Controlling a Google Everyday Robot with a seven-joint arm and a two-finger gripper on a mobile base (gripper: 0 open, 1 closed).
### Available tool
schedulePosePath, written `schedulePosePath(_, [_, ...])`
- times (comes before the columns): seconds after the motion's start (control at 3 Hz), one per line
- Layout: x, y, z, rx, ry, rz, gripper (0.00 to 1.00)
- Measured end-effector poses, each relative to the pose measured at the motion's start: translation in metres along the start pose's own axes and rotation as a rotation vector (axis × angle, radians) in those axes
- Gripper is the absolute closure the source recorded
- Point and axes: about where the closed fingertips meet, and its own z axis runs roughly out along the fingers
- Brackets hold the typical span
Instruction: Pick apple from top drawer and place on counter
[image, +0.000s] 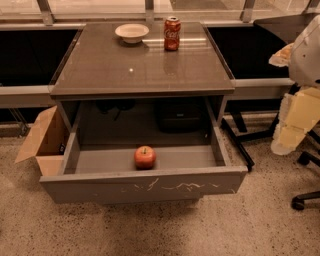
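Camera view: the apple (145, 157) sits near the front of the open top drawer (145, 186), below the counter (100, 70). My end effector is in frame, far right; it is open. The apple looks firm, smooth and light: grip across its middle.

1. The small round red apple (145, 157) lies in the wide grey metal top drawer (140, 186), near the middle of its front edge.
2. The drawer sticks out under the flat grey-brown counter (140, 70).
3. A pale round bowl (132, 32) and a red soda can (172, 33) stand at the counter's back edge, the can to the right.
4. A brown cardboard box (42, 142) sits left of the drawer.
5. The gripper (292, 130) hangs far right, well apart from the drawer.
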Motion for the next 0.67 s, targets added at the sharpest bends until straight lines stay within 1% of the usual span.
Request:
schedulePosePath(0.33, [-0.019, -0.009, 0.032, -0.051, -0.113, -0.026, 0.0])
schedulePosePath(0.67, [-0.051, -0.019, 0.075, -0.117, -0.269, -0.048, 0.0])
